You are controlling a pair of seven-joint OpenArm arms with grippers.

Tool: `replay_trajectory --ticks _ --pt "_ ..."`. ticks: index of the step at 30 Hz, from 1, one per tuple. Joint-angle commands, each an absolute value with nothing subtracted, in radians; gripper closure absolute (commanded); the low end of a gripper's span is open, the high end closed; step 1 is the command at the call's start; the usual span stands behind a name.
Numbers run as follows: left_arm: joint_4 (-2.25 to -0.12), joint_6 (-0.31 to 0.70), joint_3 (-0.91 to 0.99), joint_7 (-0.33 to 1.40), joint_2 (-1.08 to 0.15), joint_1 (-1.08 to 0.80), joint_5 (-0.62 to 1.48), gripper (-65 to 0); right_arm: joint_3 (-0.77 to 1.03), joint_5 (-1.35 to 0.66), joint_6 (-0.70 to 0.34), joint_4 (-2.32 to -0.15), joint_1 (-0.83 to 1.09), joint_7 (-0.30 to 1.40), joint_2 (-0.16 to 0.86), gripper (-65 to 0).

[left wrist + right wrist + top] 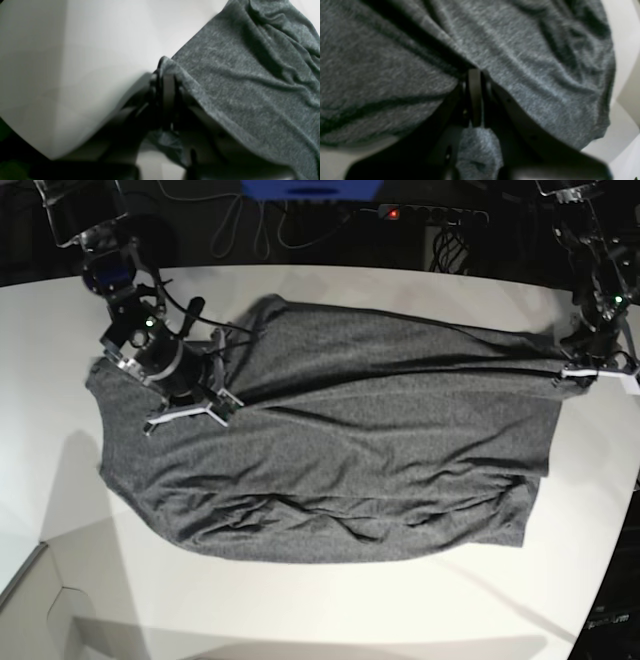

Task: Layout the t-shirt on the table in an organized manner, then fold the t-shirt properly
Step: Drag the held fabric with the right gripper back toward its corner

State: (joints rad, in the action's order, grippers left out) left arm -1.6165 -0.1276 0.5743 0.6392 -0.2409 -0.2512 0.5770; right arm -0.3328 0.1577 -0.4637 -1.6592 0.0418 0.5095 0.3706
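The dark grey t-shirt [350, 450] lies spread across the white table [300, 610], with long creases along its upper part and wrinkles near its lower edge. My right gripper [228, 372] sits on the shirt's upper left. In the right wrist view that gripper [475, 73] is shut on a raised fold of the t-shirt [532, 82], and a tuft of cloth shows between its jaws. My left gripper [562, 377] is at the shirt's upper right corner. Its wrist view shows it [167, 72] shut on the edge of the t-shirt [250, 87], which is pulled up off the table [75, 62].
Cables and a power strip [420, 215] with a red light run along the table's far edge. The table's curved edge [620, 510] falls away at the right. A white angled panel [40, 600] sits at the lower left corner.
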Motion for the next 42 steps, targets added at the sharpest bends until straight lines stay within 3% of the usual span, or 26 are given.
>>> replay_trajectory --ticks 1,36,38,42 --pt "-1.636 -0.128 0.582 0.616 -0.257 -0.245 0.578 -0.2 -0.328 0.156 -0.460 -1.687 0.028 0.493 0.380 0.0" --pt "-1.644 -0.128 0.584 0.616 -0.259 -0.246 0.578 -0.2 -0.263 0.154 -0.460 -1.641 -0.073 0.506 0.315 0.0" --pt "-1.644 -0.128 0.584 0.616 -0.259 -0.246 0.578 -0.2 -0.269 0.154 -0.460 -1.639 -0.073 0.507 0.315 -3.0" --pt "-1.644 -0.128 0.584 0.616 -0.259 -0.246 0.578 -0.2 -0.291 0.154 -0.460 -1.606 -0.076 0.507 0.315 -20.2"
